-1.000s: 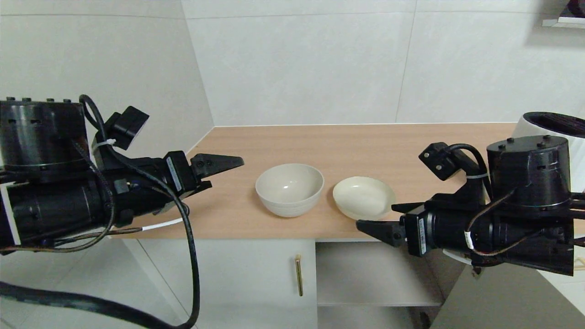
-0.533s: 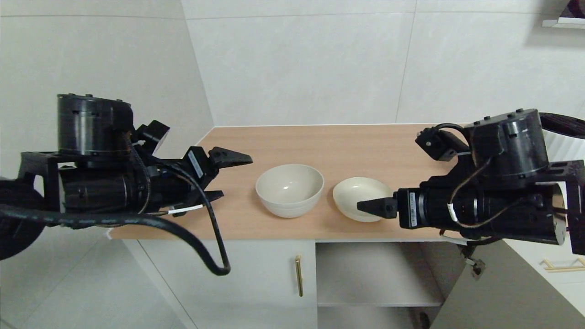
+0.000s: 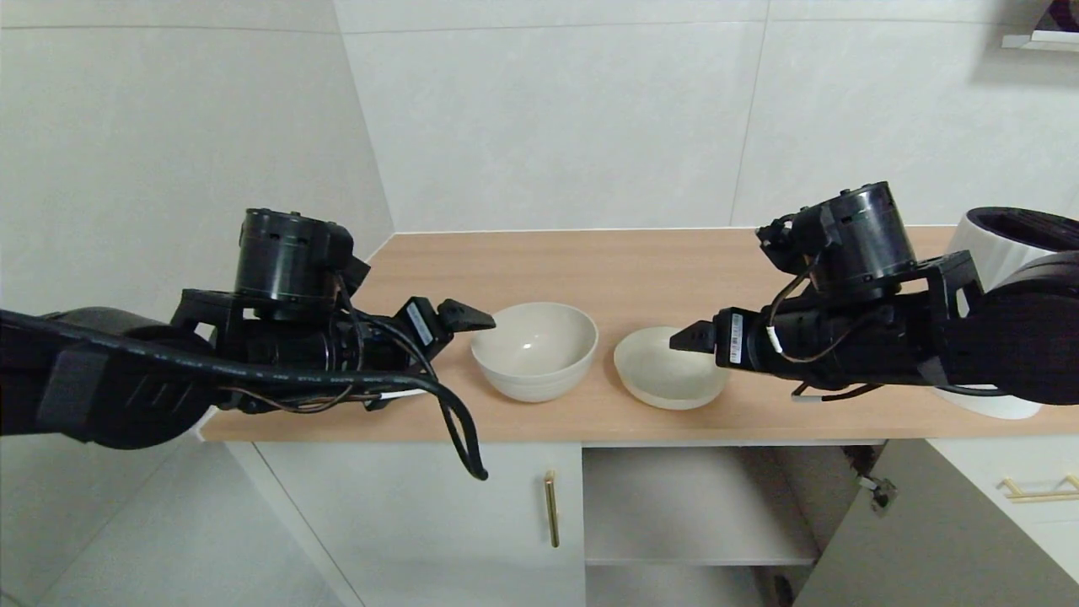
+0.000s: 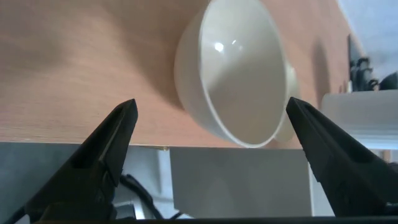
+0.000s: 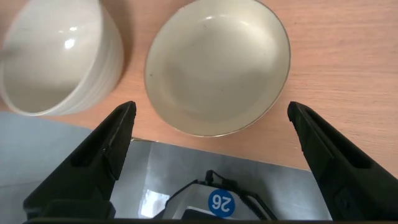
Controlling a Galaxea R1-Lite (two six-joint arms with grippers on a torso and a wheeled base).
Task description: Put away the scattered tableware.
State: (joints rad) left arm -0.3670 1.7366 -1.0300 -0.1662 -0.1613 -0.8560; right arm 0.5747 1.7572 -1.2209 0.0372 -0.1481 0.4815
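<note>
A deep white bowl (image 3: 534,350) stands on the wooden counter (image 3: 641,270) near its front edge, with a shallow cream dish (image 3: 670,371) just to its right. My left gripper (image 3: 462,337) hovers open at the bowl's left side; the left wrist view has the bowl (image 4: 239,74) between its spread fingers (image 4: 112,149). My right gripper (image 3: 687,347) is open above the dish's near-right rim. In the right wrist view the dish (image 5: 217,65) lies between its fingers (image 5: 102,149), and the bowl (image 5: 59,56) sits beside it.
A white ribbed container (image 3: 1007,244) with a dark inside stands at the counter's right end. Below the counter are a cabinet door with a brass handle (image 3: 550,508) and an open shelf (image 3: 691,506). Tiled walls close the left and back.
Both arms have moved forward over the counter. The left gripper has closed in on the deep bowl, and the right gripper has moved from the front edge to over the dish. Bowl and dish stayed put.
</note>
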